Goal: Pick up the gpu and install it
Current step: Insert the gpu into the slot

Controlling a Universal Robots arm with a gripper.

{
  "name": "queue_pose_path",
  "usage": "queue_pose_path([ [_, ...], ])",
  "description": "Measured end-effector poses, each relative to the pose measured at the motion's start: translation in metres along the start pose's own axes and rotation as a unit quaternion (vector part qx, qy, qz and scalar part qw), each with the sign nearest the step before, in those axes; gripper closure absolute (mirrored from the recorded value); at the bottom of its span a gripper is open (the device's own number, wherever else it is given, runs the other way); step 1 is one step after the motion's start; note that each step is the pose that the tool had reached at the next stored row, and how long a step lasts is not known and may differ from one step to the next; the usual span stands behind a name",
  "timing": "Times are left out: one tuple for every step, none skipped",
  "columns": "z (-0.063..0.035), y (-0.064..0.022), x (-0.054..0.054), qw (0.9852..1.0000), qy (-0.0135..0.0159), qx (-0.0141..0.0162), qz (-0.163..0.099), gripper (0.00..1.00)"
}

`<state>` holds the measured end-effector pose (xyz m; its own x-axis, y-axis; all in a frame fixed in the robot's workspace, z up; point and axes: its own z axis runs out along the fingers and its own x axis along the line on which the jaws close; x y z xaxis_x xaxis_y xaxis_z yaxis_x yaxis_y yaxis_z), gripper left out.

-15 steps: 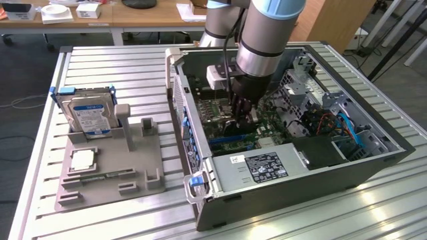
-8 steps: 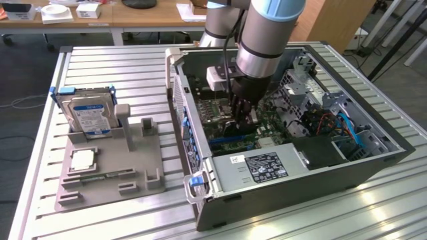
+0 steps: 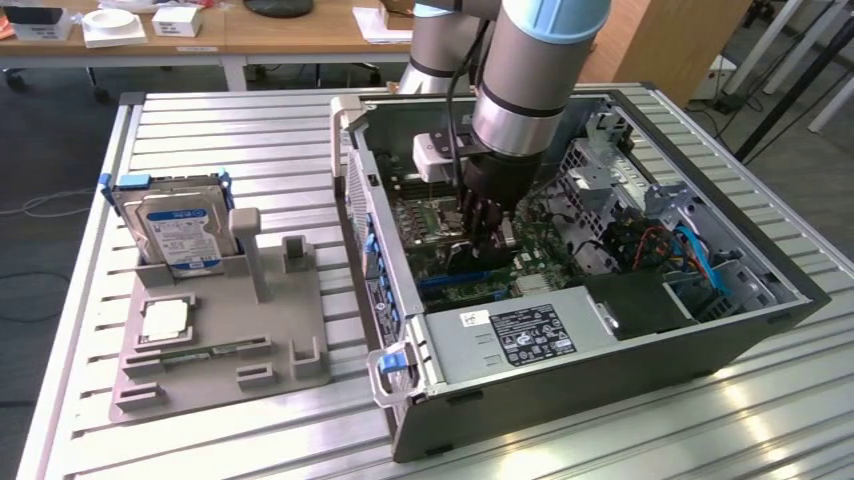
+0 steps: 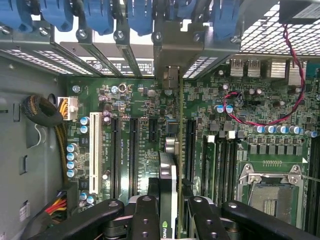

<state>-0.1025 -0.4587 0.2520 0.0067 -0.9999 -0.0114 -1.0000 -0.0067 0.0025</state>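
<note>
Arm reaches straight down into the open computer case (image 3: 561, 390), which lies on its side toward the desk's (image 3: 240, 130) edge at the exterior view's right. Wrist vertical, gripper (image 3: 487, 225) low over the motherboard (image 4: 130, 100). Jaws pinching the gpu (image 4: 168, 170) by its two faces. Card stands on edge, in line with the expansion slots, bracket end toward the case's rear wall. Card's lower edge hidden by the fingers (image 4: 145, 215): cannot tell whether it touches a slot.
</note>
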Motion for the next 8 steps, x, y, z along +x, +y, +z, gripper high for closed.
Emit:
queue_pose_path([
  [0.0,0.0,0.0,1.0,0.0001,0.0,0.0,0.73],
  [0.0,0.0,0.0,1.0,0.0001,0.0,0.0,0.73],
  [0.0001,0.0,0.0001,1.0,0.0002,0.0,0.0,0.73],
  [0.0002,0.0001,0.0001,1.0,0.0002,-0.0001,0.0,0.73],
  [0.0003,0.0001,0.0001,1.0,0.0003,0.0,0.0,0.73],
  [0.0006,0.0001,0.0001,1.0,0.0003,0.0,0.0,0.73],
  [0.0007,0.0,0.0001,1.0,0.0004,0.0,0.0,0.73],
  [0.0009,0.0,0.0001,1.0,0.0006,0.0,0.0,0.73],
])
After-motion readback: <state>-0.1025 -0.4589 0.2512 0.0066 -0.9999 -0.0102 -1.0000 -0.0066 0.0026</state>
